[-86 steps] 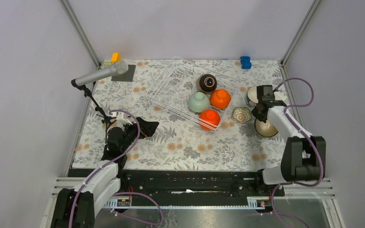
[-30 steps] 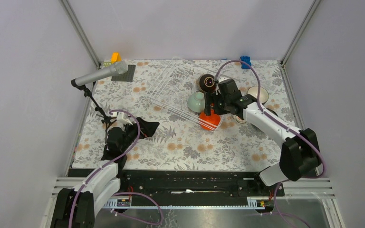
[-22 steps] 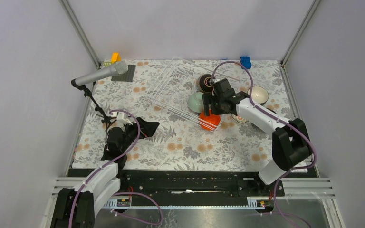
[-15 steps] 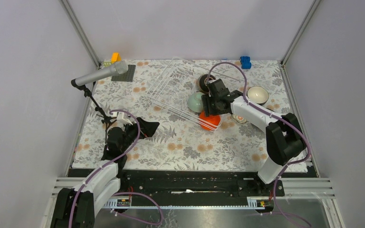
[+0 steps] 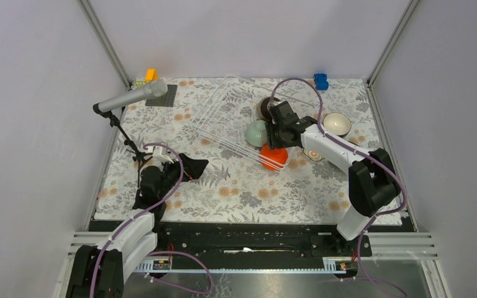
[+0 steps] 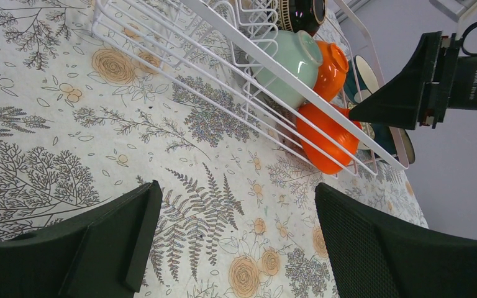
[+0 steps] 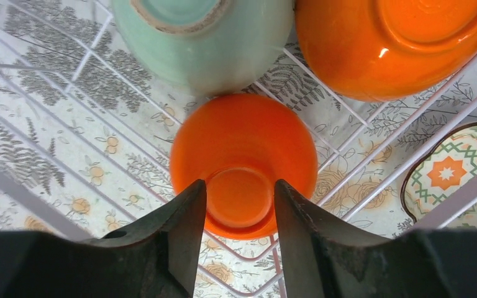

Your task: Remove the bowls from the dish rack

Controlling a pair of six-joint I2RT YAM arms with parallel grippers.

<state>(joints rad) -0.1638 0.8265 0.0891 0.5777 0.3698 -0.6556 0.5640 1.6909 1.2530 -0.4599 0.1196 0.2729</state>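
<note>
The white wire dish rack holds a mint green bowl, a dark brown bowl and two orange bowls, all upside down. My right gripper is over the rack. In the right wrist view its jaws are open and flank the foot ring of the near orange bowl, close to its sides. The mint bowl and the far orange bowl lie beyond. My left gripper is open and empty over the tablecloth, left of the rack.
A cream bowl and a small patterned dish stand on the cloth right of the rack. A microphone on a stand is at the left. A dark mat, a yellow block and a blue block lie at the back.
My right arm swung left from the bowls on the cloth to the rack and settled over the near orange bowl. The left arm has not moved.
</note>
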